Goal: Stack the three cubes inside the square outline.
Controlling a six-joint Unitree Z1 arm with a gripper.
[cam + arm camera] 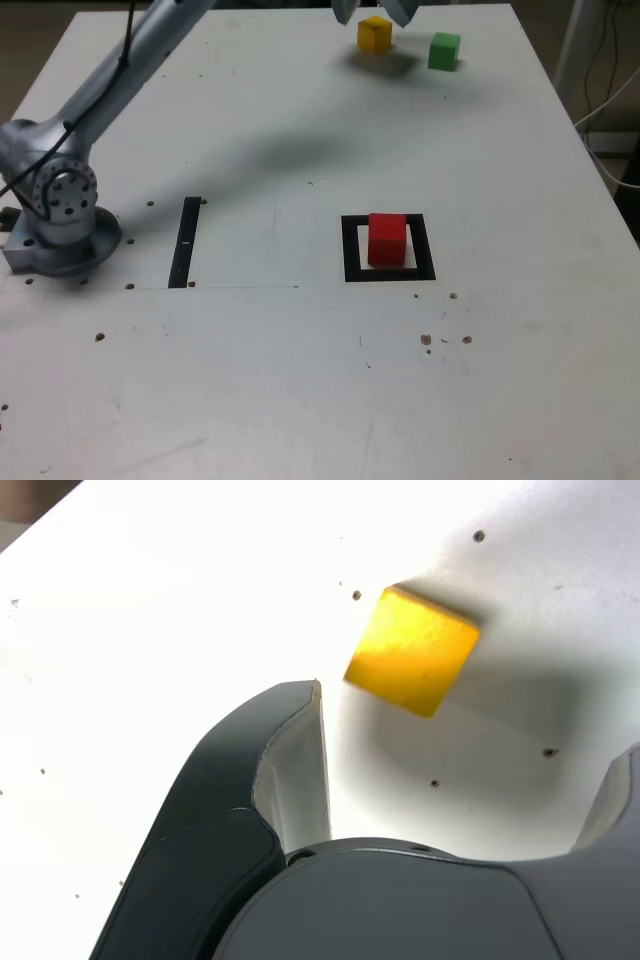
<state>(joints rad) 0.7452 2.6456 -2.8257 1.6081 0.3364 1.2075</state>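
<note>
The near part of the white counter (pixel 300 400) carries only small dark specks and screw holes. Farther in, toward the exterior view's right of centre, lies the square outline (pixel 389 274), a thick black frame, flat, with a pale centre. The red cube (pixel 387 239) sits inside it on that pale centre, a small solid-coloured block narrower than the frame, its top face lighter than its front. Level with it, toward the exterior view's left, a thin black strip (pixel 185 242) lies straight on the counter, and at the left edge stands the arm's grey round base (pixel 62 225), from which the arm slants up and away to the far side. At the far edge the yellow cube (pixel 375 34) rests on the counter, with the green cube (pixel 444 51) near it on the exterior view's right, the two apart; both are the same size as the red one. The hand (pixel 371 8) hangs directly over the yellow cube, released, its jaws spread wide; in the wrist view the yellow cube (pixel 412 651) shows between the dark fingers (pixel 250 780), untouched by either, and casts a shadow on the counter.
</note>
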